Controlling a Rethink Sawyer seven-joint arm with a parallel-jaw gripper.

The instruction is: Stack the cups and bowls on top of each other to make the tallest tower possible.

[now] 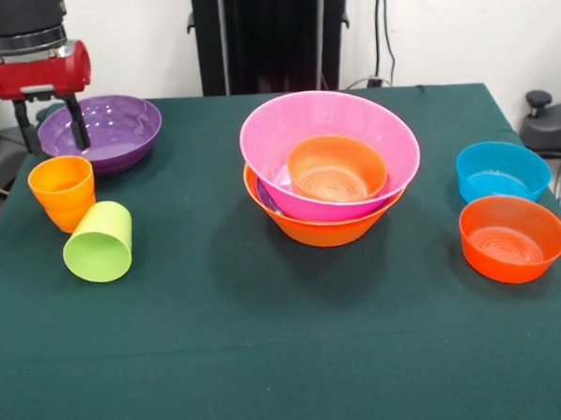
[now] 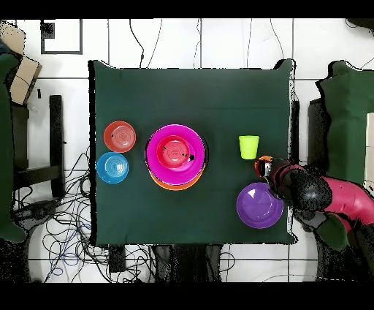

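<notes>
So the tower (image 1: 331, 184) sits mid-table: big orange bowl (image 1: 324, 228) at the bottom, a sliver of purple tucked inside, then the pink bowl (image 1: 328, 137), with a small orange bowl (image 1: 338, 169) nested in that. Loose stuff: a blue bowl (image 1: 502, 171) and another small orange bowl (image 1: 513, 238) side by side off at one end, and at the other end a purple bowl (image 1: 102, 133), an upright orange cup (image 1: 63, 191) and a green cup (image 1: 100, 242) lying on its side, mouth toward the camera, touching the orange one.

The gripper (image 1: 53, 137) hangs over the orange cup, fingers spread apart with nothing between them. Both fingers look to be above the cup, though I can't tell if either touches.

Handling-wise, I'd guess all of this is light, stiff, glossy plastic, so slippery and not fragile. The rim is the obvious place to pinch a bowl, one finger in, one out. A wide shallow bowl will probably tip when held by one edge. The cups are narrow enough to pinch at the wall, but the green one could roll.
</notes>
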